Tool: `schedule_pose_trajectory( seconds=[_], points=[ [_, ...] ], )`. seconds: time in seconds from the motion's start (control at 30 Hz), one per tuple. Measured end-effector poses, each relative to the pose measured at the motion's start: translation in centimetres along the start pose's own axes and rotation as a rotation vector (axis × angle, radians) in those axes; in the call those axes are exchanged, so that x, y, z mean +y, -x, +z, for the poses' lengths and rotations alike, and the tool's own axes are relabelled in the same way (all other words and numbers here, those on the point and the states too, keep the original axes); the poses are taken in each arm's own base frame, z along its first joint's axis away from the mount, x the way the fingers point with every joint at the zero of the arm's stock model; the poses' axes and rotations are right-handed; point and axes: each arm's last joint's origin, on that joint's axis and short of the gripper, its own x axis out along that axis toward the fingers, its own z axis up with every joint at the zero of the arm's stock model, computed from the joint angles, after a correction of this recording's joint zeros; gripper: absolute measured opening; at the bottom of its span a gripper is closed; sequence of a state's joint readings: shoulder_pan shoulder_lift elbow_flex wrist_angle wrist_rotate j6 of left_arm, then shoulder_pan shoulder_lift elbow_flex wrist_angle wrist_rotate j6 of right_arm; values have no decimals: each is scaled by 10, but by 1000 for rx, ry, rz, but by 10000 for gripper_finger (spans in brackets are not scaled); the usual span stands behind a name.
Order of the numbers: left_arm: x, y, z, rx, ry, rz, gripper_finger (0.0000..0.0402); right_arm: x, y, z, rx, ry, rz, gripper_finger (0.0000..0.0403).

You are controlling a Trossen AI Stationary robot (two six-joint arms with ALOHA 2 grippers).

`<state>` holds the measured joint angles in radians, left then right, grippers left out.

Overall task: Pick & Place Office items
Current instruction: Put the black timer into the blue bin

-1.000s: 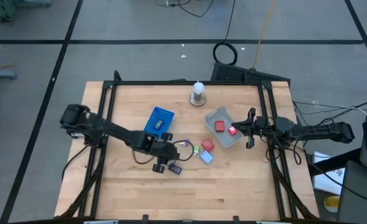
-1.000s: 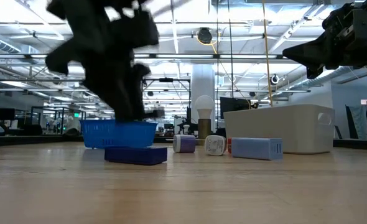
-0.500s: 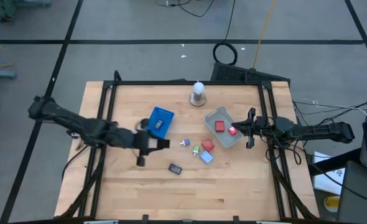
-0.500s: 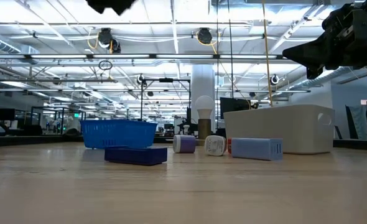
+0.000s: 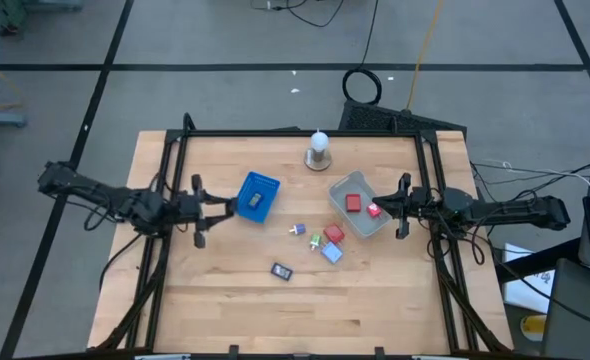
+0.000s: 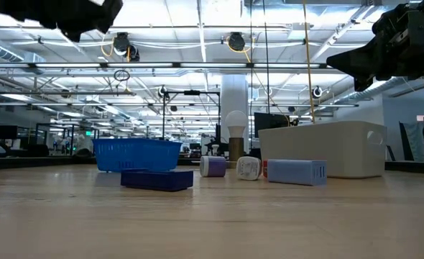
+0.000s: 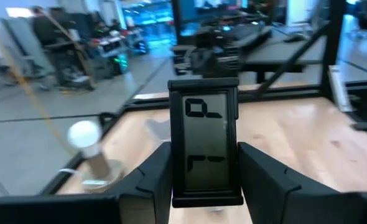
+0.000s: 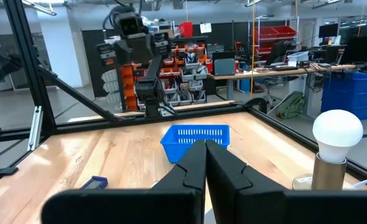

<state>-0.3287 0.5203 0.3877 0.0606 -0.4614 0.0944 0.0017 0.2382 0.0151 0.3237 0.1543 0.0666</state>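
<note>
The left gripper [image 5: 197, 210] hangs above the surface [image 5: 225, 290], just beside the blue basket [image 5: 256, 196], and its fingers are clamped on a dark flat item with a grey screen [image 7: 206, 149]. The right gripper [image 5: 403, 207] waits next to the grey tray [image 5: 341, 207] with its fingers pressed together. Two red blocks [image 5: 353, 202] lie in the tray. Other small items [image 5: 333, 234] sit on the surface between the basket and tray, and a dark block [image 5: 281, 270] lies closer to the front.
</note>
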Motion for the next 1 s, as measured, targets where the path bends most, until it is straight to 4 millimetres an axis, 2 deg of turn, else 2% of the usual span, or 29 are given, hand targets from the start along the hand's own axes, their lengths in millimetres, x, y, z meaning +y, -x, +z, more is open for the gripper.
schedule_pose_trajectory(
  seconds=[0.2,0.5,0.73,1.0],
  points=[
    [15,14,-21,-36,20,122,147,0,0,0,1,0,0,1],
    [21,29,-44,-93,66,132,147,0,0,-2,16,3,-2,1],
    [21,33,-56,-70,82,117,147,0,0,-2,16,2,-2,0],
    [16,28,-77,-5,30,78,147,0,0,-2,15,3,-3,0]
  ],
)
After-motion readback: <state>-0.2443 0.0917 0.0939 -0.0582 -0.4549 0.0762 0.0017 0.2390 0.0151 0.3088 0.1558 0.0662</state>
